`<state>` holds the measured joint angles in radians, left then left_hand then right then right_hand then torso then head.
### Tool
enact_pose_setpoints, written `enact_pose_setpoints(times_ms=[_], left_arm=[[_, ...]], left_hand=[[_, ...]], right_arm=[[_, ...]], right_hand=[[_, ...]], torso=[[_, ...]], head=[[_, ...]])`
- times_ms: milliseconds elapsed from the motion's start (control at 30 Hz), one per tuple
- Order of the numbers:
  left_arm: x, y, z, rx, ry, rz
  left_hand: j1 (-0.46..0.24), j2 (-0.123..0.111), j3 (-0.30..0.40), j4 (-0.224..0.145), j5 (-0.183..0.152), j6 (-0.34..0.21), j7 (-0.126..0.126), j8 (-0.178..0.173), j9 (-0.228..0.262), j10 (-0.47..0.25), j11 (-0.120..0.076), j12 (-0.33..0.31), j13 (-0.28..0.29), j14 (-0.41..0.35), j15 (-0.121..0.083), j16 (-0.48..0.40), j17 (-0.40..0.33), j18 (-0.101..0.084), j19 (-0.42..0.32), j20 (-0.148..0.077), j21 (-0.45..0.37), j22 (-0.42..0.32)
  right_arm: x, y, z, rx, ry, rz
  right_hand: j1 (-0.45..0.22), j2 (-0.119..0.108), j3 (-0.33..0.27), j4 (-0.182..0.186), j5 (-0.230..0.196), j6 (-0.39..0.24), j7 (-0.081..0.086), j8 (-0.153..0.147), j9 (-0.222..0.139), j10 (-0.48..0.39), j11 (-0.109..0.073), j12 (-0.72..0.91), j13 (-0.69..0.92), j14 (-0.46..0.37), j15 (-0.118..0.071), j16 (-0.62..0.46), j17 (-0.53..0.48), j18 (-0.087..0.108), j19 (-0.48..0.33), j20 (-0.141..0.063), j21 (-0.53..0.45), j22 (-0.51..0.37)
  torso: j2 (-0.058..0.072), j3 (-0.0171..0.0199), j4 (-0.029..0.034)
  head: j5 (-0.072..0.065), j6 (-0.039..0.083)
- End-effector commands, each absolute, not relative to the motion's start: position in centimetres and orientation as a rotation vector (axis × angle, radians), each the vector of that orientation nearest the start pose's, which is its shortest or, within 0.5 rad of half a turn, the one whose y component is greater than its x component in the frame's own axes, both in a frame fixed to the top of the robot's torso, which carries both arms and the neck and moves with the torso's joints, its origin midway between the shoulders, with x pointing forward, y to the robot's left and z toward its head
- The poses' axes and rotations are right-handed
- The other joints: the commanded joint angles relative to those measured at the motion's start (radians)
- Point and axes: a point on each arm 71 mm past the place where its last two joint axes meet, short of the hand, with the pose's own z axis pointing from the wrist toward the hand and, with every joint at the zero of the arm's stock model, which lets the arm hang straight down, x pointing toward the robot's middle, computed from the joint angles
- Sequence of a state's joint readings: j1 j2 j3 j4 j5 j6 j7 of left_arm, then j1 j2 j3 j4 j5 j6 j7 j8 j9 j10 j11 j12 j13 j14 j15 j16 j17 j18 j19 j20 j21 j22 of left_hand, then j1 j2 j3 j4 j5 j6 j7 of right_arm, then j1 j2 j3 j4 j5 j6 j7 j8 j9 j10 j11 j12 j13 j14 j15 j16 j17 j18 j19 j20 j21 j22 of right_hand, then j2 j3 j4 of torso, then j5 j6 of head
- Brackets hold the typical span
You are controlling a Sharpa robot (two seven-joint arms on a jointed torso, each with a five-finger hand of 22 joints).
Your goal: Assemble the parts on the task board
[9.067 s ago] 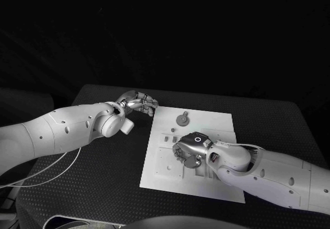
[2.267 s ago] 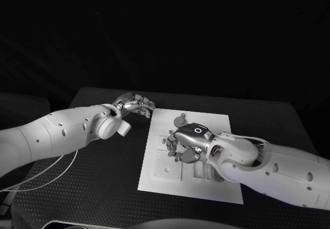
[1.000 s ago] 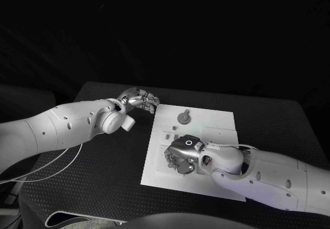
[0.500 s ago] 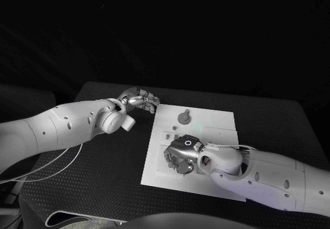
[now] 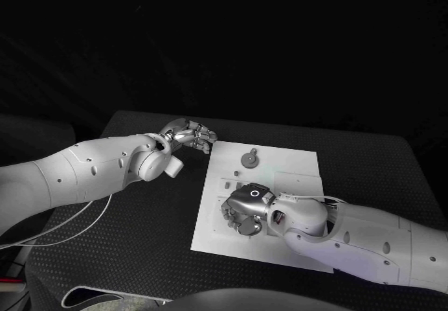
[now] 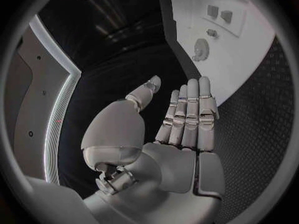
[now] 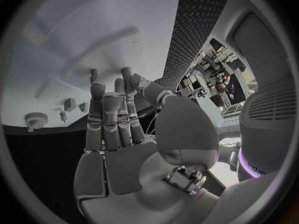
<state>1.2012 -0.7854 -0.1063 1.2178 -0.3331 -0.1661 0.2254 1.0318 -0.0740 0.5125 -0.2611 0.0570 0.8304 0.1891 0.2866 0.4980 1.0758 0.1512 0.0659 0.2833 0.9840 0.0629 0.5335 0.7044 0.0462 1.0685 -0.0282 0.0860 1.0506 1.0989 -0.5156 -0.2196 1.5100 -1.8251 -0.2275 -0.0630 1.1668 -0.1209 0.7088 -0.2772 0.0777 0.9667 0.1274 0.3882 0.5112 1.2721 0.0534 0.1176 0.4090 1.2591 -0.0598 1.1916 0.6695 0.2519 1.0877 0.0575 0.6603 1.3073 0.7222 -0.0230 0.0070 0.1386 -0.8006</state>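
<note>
The white task board [image 5: 291,170] lies in the middle of the black table. A round gear-like part [image 5: 250,159] stands near its far edge, with a small part [image 5: 236,173] just in front of it. My right hand [image 5: 245,211] hovers over the board's middle-left area, fingers pointing down at it. In the right wrist view that hand [image 7: 118,134] has bent fingers and an empty palm above the board [image 7: 74,25]. My left hand [image 5: 191,137] sits off the board's far left corner. The left wrist view shows it [image 6: 171,134] flat and empty, with the gear part [image 6: 201,49] beyond the fingertips.
Several small parts [image 6: 219,13] stand in slots further along the board [image 6: 246,59]. The right wrist view shows the gear part [image 7: 35,118] and small parts [image 7: 70,104] past the fingers. Black table [image 5: 131,214] surrounds the board on all sides.
Since 2.3 s ago my right hand has moved down the board toward its near left part; over the last second it barely shifts. My left hand stays put.
</note>
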Motion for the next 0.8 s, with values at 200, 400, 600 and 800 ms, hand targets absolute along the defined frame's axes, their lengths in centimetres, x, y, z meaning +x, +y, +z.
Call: enact_pose_setpoints(times_ms=[200,400,600,800], left_arm=[[52.63,26.48,-22.47,-0.876,1.703,-1.21],[52.63,26.47,-22.47,-0.876,1.703,-1.21],[52.64,26.51,-22.48,-0.877,1.703,-1.209],[52.64,26.49,-22.48,-0.877,1.704,-1.209]], left_hand=[[-0.009,0.0,-0.001,0.004,-0.002,-0.004,0.002,0.007,-0.001,0.0,0.003,0.003,-0.001,0.002,0.007,-0.005,0.002,0.019,0.006,-0.002,-0.006,0.0],[-0.009,0.0,-0.001,0.004,-0.002,-0.005,0.002,0.007,-0.001,0.0,0.003,0.003,-0.002,0.002,0.007,-0.006,0.002,0.019,0.006,-0.002,-0.006,0.0],[-0.009,0.0,-0.002,0.005,-0.002,-0.005,0.002,0.007,-0.002,0.0,0.004,0.003,-0.002,0.002,0.007,-0.006,0.003,0.019,0.006,-0.001,-0.007,0.0],[-0.01,0.0,-0.002,0.005,-0.002,-0.005,0.003,0.007,-0.002,-0.001,0.004,0.002,-0.002,0.002,0.007,-0.007,0.003,0.019,0.006,-0.001,-0.007,0.0]], right_arm=[[39.26,-3.65,-28.59,-0.797,1.74,0.859],[39.29,-3.68,-28.41,-0.773,1.726,0.876],[39.46,-3.99,-28.23,-0.745,1.702,0.877],[39.57,-4.26,-28.13,-0.728,1.691,0.877]], right_hand=[[-0.047,-0.046,-0.017,0.01,0.001,-0.025,0.01,-0.02,-0.01,-0.027,0.011,-0.018,-0.009,-0.006,0.013,0.004,0.001,0.01,-0.008,-0.001,-0.001,0.021],[-0.056,-0.065,-0.024,0.017,0.002,-0.055,0.024,-0.04,-0.016,-0.059,0.024,-0.038,-0.016,-0.011,0.025,0.007,0.002,0.01,-0.009,-0.002,0.001,0.022],[-0.057,-0.072,-0.026,0.022,0.002,-0.066,0.029,-0.047,-0.019,-0.064,0.026,-0.04,-0.017,-0.012,0.027,0.009,0.003,0.01,-0.009,-0.002,0.002,0.022],[-0.056,-0.078,-0.026,0.025,0.002,-0.074,0.033,-0.052,-0.02,-0.071,0.029,-0.043,-0.019,-0.017,0.03,0.009,0.002,0.01,-0.012,-0.002,0.002,0.022]], torso=[[0.0,0.0005,-0.0002],[0.0,0.0006,-0.0004],[0.0,0.0004,-0.0002],[0.0,0.0001,0.0001]], head=[[0.0,-0.001],[0.0,-0.002],[-0.001,-0.003],[-0.003,-0.002]])
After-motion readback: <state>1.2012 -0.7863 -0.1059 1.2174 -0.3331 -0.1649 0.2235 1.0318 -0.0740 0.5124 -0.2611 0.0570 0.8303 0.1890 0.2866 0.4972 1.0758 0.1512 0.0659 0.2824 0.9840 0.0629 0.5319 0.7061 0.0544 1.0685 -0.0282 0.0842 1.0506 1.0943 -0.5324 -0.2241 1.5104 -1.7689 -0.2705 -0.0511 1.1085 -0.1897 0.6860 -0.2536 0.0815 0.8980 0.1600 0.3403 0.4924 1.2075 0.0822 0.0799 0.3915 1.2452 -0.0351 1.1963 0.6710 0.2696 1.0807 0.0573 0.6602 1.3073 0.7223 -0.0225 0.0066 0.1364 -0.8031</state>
